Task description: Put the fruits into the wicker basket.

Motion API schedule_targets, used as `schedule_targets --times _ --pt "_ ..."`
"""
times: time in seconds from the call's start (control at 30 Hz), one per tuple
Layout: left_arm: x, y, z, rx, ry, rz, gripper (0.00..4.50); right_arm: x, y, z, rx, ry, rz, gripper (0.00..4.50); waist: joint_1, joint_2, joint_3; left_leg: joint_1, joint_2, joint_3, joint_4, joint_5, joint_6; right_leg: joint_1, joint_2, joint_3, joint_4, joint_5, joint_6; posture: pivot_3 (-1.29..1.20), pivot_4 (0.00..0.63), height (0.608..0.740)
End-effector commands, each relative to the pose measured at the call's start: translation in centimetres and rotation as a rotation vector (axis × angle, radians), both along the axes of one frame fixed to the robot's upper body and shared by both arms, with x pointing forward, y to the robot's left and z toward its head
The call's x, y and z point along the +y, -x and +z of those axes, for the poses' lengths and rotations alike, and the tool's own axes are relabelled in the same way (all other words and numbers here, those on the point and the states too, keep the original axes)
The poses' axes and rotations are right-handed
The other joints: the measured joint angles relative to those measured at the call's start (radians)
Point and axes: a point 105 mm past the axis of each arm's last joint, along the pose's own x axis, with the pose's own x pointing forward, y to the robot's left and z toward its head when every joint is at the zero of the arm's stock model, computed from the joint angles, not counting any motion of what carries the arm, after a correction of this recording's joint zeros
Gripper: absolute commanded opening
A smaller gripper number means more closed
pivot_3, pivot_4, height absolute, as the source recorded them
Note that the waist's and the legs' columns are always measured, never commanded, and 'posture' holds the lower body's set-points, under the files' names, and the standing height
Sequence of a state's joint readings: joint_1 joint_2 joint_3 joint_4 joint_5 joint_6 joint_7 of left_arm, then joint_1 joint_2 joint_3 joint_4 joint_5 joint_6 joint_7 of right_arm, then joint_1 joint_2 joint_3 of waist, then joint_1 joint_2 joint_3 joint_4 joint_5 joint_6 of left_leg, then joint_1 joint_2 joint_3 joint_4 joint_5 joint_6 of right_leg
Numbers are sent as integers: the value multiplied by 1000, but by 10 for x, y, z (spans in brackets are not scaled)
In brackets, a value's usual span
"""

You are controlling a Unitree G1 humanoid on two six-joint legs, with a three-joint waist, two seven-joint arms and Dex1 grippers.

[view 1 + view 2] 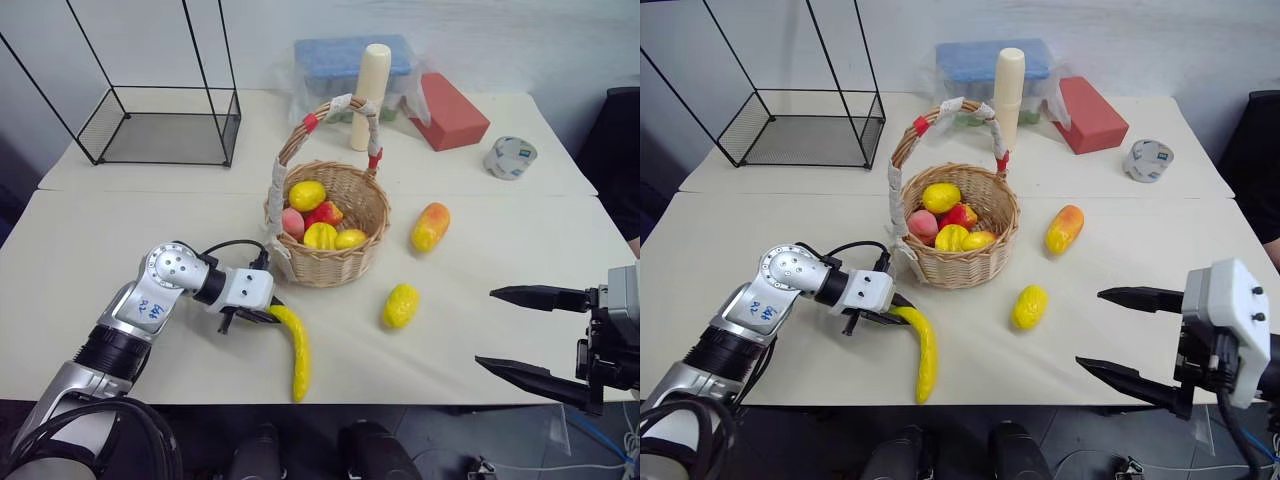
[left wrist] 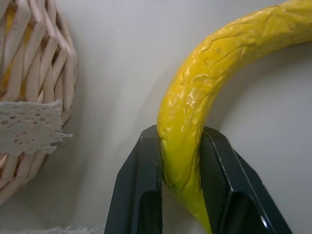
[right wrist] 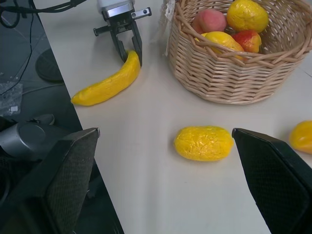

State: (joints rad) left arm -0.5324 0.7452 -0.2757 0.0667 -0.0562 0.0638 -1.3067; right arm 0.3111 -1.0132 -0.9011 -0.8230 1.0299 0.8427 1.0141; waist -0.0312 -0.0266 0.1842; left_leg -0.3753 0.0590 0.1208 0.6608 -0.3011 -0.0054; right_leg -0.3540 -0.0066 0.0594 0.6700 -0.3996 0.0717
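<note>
A long yellow banana lies on the table just in front of the wicker basket. My left gripper is shut on the banana's upper end; in the left wrist view its two black fingers clamp the banana on both sides. Several small yellow and red fruits sit inside the basket. A bumpy yellow lemon and an orange-red mango lie on the table to the basket's right. My right gripper hangs open at the table's front right, empty, facing the lemon.
A black wire-frame box stands at the back left. Behind the basket are a tall cream cylinder, a blue box and a red block. A roll of tape lies at the back right.
</note>
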Motion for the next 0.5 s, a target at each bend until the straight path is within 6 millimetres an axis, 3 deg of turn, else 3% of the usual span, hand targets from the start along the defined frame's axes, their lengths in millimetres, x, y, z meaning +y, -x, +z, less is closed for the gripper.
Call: schedule_targets --times 0.03,0.2,0.3,0.43,0.5 --pt "-1 10 35 67 153 61 694 4 -1 3 -26 1 18 4500 1 0 0 0 0 0 0 0 0 0 0 0 0 0 0 0 150 740" --pt "37 -8 70 102 270 277 694 5 -4 6 -42 -27 9 4500 1 0 0 0 0 -1 0 0 0 0 0 -1 0 0 0 0 150 740" --pt "44 -16 91 103 331 335 694 3 -6 9 -52 -37 2 4500 2 0 0 0 0 -1 0 0 0 0 0 -1 -1 0 0 0 150 740" --pt "24 -2 108 219 434 309 694 2 -10 11 -62 -41 -5 4500 4 0 0 -2 0 -1 0 -1 0 0 -1 -1 -2 0 0 0 150 740" --pt "4 20 108 286 453 247 694 4 -10 10 -64 -48 -5 4500 3 0 0 -2 0 -1 0 -1 0 0 -1 -1 -3 0 0 0 150 740"
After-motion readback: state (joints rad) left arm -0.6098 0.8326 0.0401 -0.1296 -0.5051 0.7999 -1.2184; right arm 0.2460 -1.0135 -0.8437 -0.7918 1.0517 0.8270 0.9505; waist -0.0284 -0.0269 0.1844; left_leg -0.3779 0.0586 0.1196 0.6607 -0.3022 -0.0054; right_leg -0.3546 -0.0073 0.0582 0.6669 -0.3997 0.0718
